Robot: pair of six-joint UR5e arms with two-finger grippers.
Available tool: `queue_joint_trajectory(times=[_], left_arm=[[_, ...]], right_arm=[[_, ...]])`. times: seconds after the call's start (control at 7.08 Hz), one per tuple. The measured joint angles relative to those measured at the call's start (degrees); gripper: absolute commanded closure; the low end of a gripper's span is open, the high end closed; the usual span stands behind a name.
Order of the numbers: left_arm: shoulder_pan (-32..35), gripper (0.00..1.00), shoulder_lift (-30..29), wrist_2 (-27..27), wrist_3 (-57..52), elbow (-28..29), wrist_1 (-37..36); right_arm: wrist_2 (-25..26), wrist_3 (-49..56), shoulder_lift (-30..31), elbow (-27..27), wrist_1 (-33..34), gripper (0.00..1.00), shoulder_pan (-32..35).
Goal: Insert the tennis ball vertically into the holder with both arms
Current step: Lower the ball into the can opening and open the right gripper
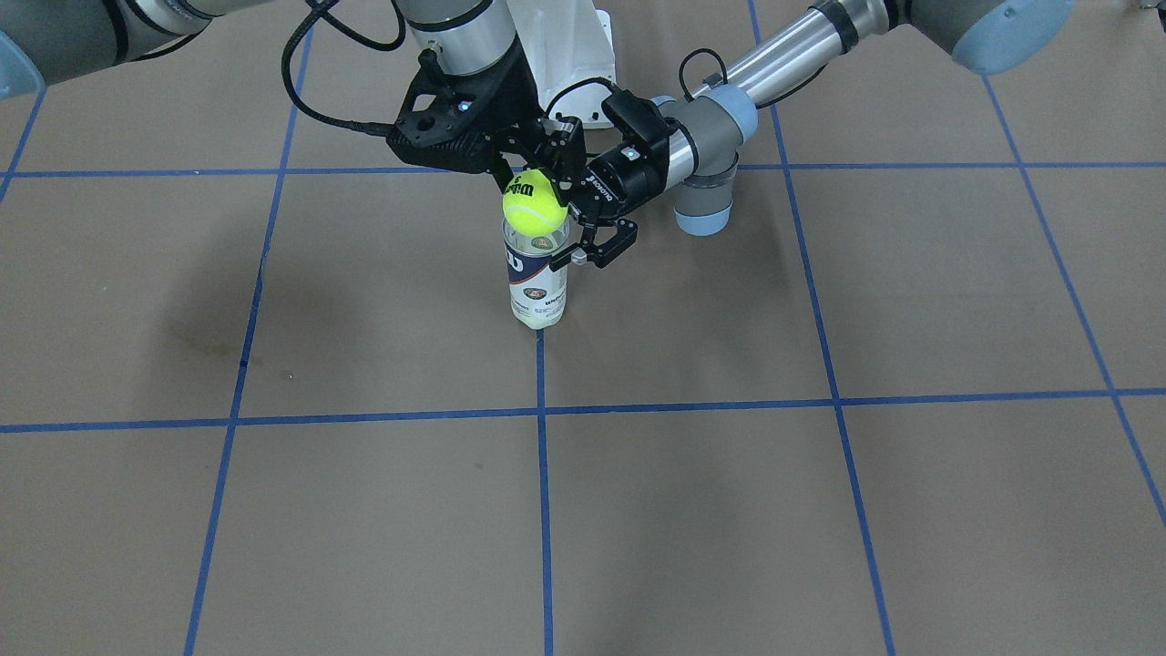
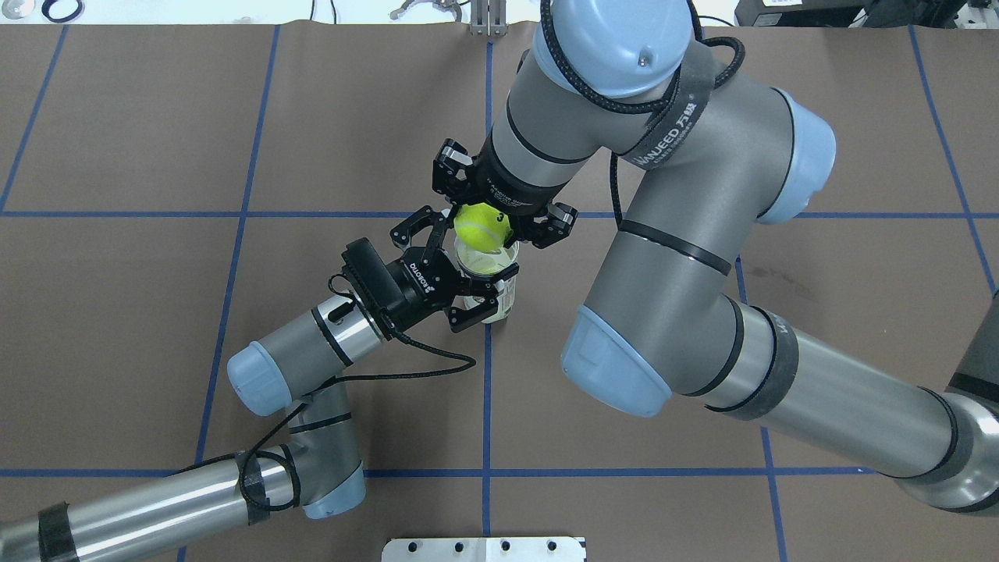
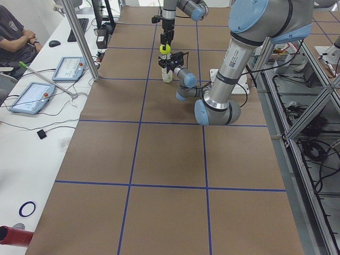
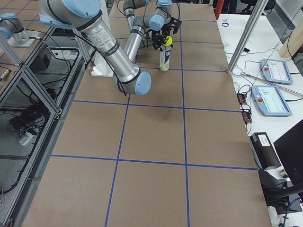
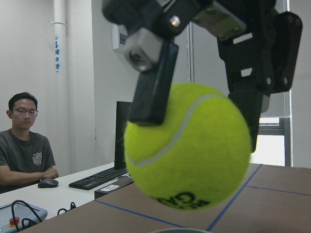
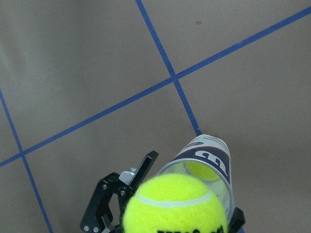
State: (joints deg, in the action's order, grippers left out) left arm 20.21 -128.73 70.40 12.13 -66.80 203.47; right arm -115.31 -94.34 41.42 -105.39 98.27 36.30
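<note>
The holder's (image 1: 537, 273) mouth stands open just below the tennis ball (image 1: 534, 202), left fingers (image 1: 612, 244) open around its sides.

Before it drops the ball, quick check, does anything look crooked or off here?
Nothing stands out. The can stands upright on the table, and the right pincer holds the ball right over its mouth.

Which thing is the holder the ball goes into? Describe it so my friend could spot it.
On the brown table with blue tape lines, find the yellow tennis ball held by the right gripper. Directly under it stands the holder, upright: the only clear tube, with a white and navy label.
</note>
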Motion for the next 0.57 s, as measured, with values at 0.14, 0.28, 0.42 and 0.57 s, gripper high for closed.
queue_joint_trajectory(times=[0.14,0.28,0.42,0.57], left_arm=[[0.00,0.01,-0.02,0.00,0.00,0.00,0.02],[0.00,0.01,-0.02,0.00,0.00,0.00,0.06],[0.00,0.01,-0.02,0.00,0.00,0.00,0.06],[0.00,0.01,-0.03,0.00,0.00,0.00,0.04]], right_arm=[[0.11,0.02,0.13,0.19,-0.01,1.00,-0.13],[0.15,0.03,0.19,0.27,-0.01,0.46,-0.21],[0.17,0.05,0.27,0.32,-0.01,0.01,-0.27],[0.17,0.06,0.38,0.34,-0.01,0.00,-0.35]])
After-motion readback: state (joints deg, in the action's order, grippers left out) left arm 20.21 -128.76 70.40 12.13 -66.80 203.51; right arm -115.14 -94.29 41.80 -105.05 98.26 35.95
